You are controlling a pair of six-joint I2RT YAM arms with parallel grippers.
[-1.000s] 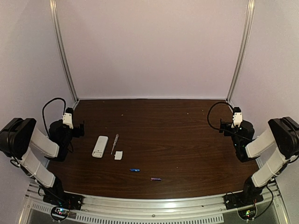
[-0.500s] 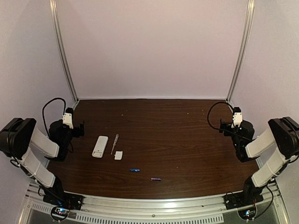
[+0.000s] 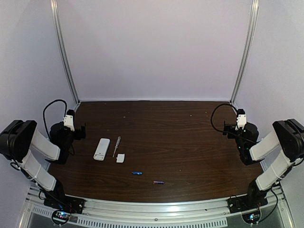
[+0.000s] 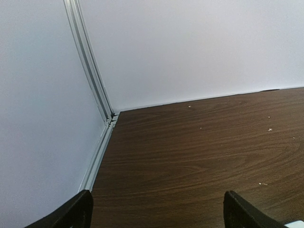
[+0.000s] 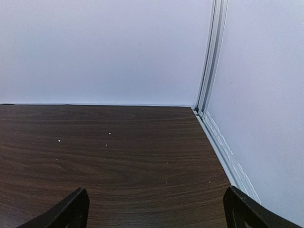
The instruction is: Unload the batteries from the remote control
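Note:
The white remote control (image 3: 101,148) lies on the dark wooden table, left of centre, in the top view. A blue battery (image 3: 137,173) and a purple-pink battery (image 3: 158,182) lie loose on the table nearer the front, apart from the remote. My left gripper (image 3: 80,131) rests folded back at the table's left edge, open, with only bare wood between its fingertips (image 4: 76,214). At the right edge, my right gripper (image 3: 232,128) stands open as well, empty, its fingertips (image 5: 73,213) over bare wood.
A thin pale pointed tool (image 3: 116,146) lies just right of the remote, and a small white cover piece (image 3: 120,158) sits below it. White walls and aluminium corner posts (image 3: 65,57) enclose the table. A white corner shows at the left wrist view's lower right edge (image 4: 295,224).

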